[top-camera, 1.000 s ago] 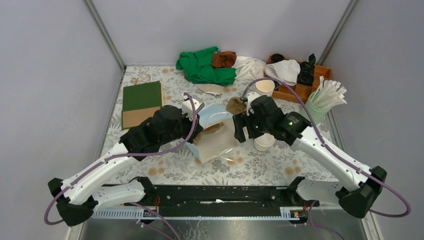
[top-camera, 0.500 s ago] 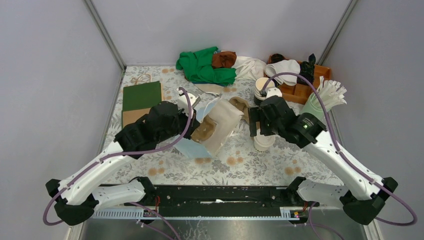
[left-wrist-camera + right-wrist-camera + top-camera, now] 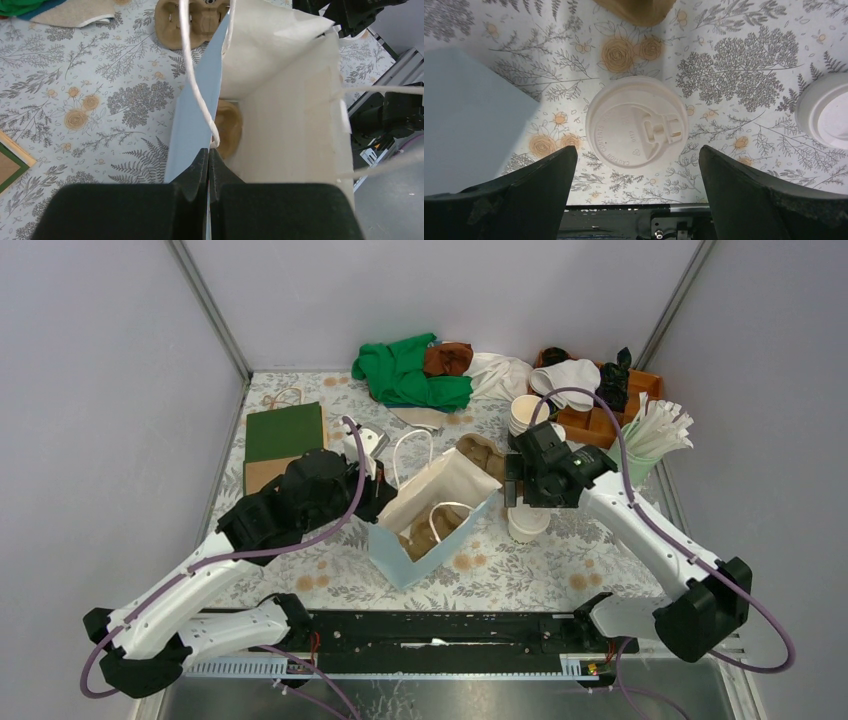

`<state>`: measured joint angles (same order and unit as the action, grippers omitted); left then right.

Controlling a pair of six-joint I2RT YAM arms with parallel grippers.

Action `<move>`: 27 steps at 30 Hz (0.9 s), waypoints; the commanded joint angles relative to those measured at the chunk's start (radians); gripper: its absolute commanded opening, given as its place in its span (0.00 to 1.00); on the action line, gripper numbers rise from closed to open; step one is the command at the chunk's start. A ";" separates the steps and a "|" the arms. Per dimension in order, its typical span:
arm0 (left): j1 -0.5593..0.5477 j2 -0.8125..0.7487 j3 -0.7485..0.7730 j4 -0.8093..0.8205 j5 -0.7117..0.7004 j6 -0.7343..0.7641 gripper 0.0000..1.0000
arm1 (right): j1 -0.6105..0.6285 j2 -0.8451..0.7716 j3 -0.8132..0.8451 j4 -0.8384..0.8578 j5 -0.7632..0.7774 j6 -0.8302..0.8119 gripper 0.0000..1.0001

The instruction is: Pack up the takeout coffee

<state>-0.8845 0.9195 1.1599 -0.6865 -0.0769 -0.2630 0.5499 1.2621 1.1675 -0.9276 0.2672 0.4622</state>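
Key relation: the takeout coffee (image 3: pixel 527 523) stands upright on the flowered table (image 3: pixel 520 575), right of centre, with its long axis vertical. The right gripper (image 3: pixel 636 151) hangs straight over it, looking down on the white lid (image 3: pixel 636 129). The lid sits centred between the two fingers (image 3: pixel 524 195), which are spread wide, one to each side. Nothing is held and I see no contact. The right arm is clearly the nearer one, and the left is busy. The left gripper (image 3: pixel 207 165) is pinched together on the rim of the paper bag (image 3: pixel 440 502) at its left side, holding it up. The bag is blue outside and cream inside, with its mouth open upward and a brown pulp tray (image 3: pixel 228 127) down in the bottom. The bag is just beside the cup, on the cup's left, and its blue wall fills the left of the right wrist view. So the coming move looks like straight down, close around the cup body, lift, then carry left over the bag mouth. Versus a second ago: the bag was slumped over toward the right gripper and now stands with its mouth open. The left arm has risen a little with it. The right gripper has left the bag, swung over above the cup and spread wider. The cup has not moved.
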 commanded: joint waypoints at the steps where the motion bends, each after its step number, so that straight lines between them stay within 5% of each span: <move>1: -0.004 -0.012 -0.010 0.063 0.016 -0.022 0.00 | -0.002 0.029 -0.025 0.010 -0.028 0.018 1.00; 14: -0.004 0.003 -0.020 0.079 0.031 -0.025 0.00 | -0.002 0.118 -0.060 0.037 0.003 0.026 1.00; 27: -0.003 0.013 -0.015 0.080 0.037 -0.022 0.00 | -0.001 0.077 -0.057 0.024 -0.006 0.018 0.88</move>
<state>-0.8845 0.9329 1.1362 -0.6598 -0.0555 -0.2813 0.5495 1.3712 1.1149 -0.8814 0.2504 0.4770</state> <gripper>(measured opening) 0.006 0.884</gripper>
